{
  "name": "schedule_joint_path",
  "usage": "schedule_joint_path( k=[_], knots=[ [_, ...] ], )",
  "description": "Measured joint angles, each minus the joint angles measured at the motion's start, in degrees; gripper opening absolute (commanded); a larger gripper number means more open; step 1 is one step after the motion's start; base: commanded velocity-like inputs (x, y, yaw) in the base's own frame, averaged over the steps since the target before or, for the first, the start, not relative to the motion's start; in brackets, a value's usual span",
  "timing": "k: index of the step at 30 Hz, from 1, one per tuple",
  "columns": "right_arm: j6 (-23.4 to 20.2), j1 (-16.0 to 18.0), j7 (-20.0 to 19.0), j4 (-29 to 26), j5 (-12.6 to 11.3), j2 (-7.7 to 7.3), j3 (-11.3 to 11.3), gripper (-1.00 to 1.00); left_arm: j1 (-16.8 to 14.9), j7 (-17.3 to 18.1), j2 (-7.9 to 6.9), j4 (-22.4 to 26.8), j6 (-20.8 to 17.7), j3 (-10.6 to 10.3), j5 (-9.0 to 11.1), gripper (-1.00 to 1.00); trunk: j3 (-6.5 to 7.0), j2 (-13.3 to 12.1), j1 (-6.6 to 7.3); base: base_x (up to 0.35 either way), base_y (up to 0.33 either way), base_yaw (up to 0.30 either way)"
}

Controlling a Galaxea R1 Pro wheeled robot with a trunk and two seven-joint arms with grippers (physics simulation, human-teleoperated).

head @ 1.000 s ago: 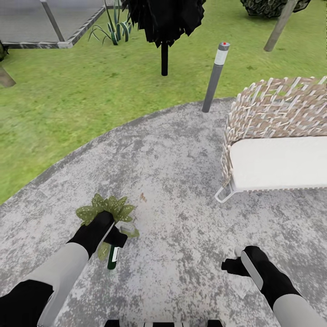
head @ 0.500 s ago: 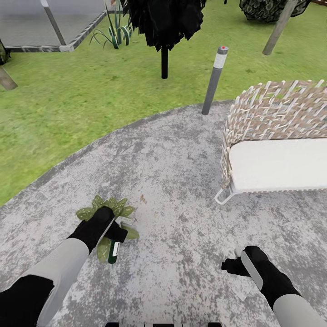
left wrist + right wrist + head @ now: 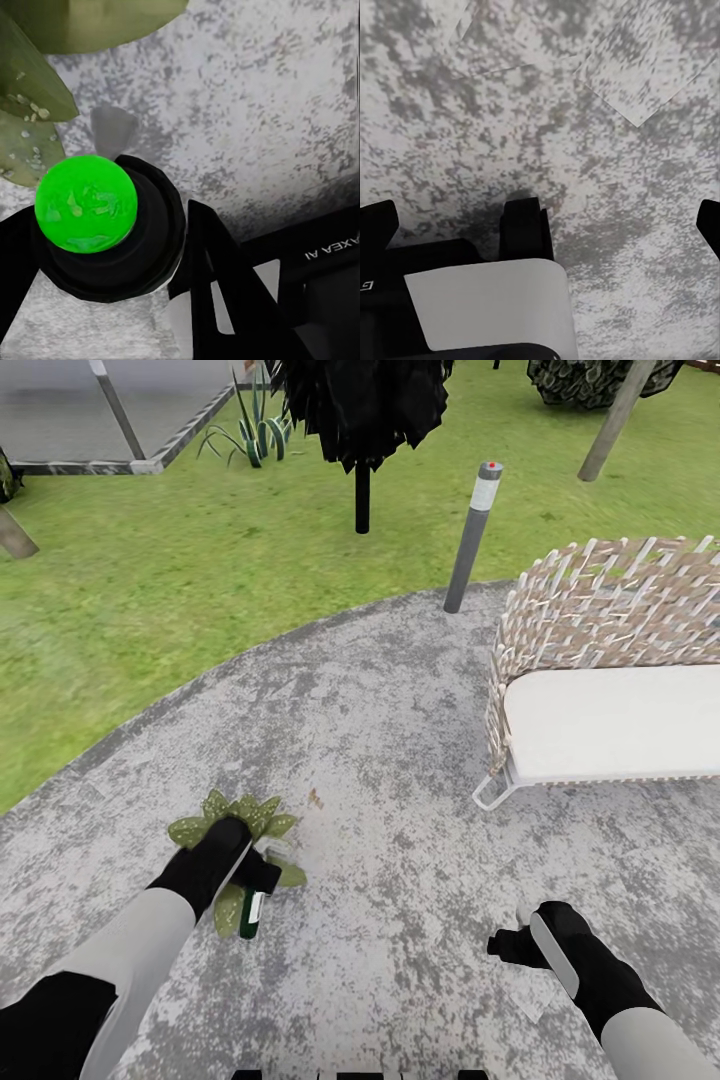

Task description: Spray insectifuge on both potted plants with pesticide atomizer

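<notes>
Nearest you, your right gripper point(image 3: 512, 940) hangs low over bare patio point(image 3: 420, 760), fingers spread with nothing between them; the right wrist view has only mottled grey stone under the two dark fingertips point(image 3: 376, 217). Your left gripper point(image 3: 262, 875) sits over the near edge of the potted plant point(image 3: 235, 818), clamped around the pesticide atomizer point(image 3: 250, 912). The bottle hangs below the fingers, dark green with its white label facing you, base pointing back toward the robot. In the left wrist view a bright green round end sits in the bottle's black collar point(image 3: 112, 232) between the black fingers point(image 3: 217, 277), speckled leaves point(image 3: 26, 120) just beside it. The plant's pot is hidden by leaves and arm. Farther right, a wicker seat point(image 3: 600, 610) with a white cushion stands on the patio. Just inside the stone's edge: grey bollard lamp point(image 3: 472, 535); beyond the edge: lawn point(image 3: 150, 580), a dark tree point(image 3: 362, 420), and a striped agave point(image 3: 250, 430) by a paved slab.
</notes>
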State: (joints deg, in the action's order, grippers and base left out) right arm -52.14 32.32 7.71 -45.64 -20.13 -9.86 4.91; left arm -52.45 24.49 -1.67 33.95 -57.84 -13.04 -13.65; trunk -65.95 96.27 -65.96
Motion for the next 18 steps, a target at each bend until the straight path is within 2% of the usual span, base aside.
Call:
schedule_joint_path(
  k=[5, 15, 18],
  knots=[
    [0.0, 0.0, 0.0, 0.0, 0.0, 0.0, 0.0, 1.0, 0.8, 0.0, 0.04, 4.0, 0.0, 0.0, 0.0, -1.0, 0.0, 0.0, 0.0, 0.0, 0.0, 0.0],
    [0.0, 0.0, 0.0, 0.0, 0.0, 0.0, 0.0, 1.0, 1.2, 0.0, -0.01, 4.6, 0.0, -0.7, -0.2, -1.0, 0.0, 0.0, 0.0, 0.0, 0.0, 0.0],
    [0.0, 0.0, 0.0, 0.0, 0.0, 0.0, 0.0, 1.0, 2.5, 0.0, -0.04, 4.6, 0.0, -0.7, -0.1, -1.0, 0.0, 0.0, 0.0, 0.0, 0.0, 0.0]
  ],
)
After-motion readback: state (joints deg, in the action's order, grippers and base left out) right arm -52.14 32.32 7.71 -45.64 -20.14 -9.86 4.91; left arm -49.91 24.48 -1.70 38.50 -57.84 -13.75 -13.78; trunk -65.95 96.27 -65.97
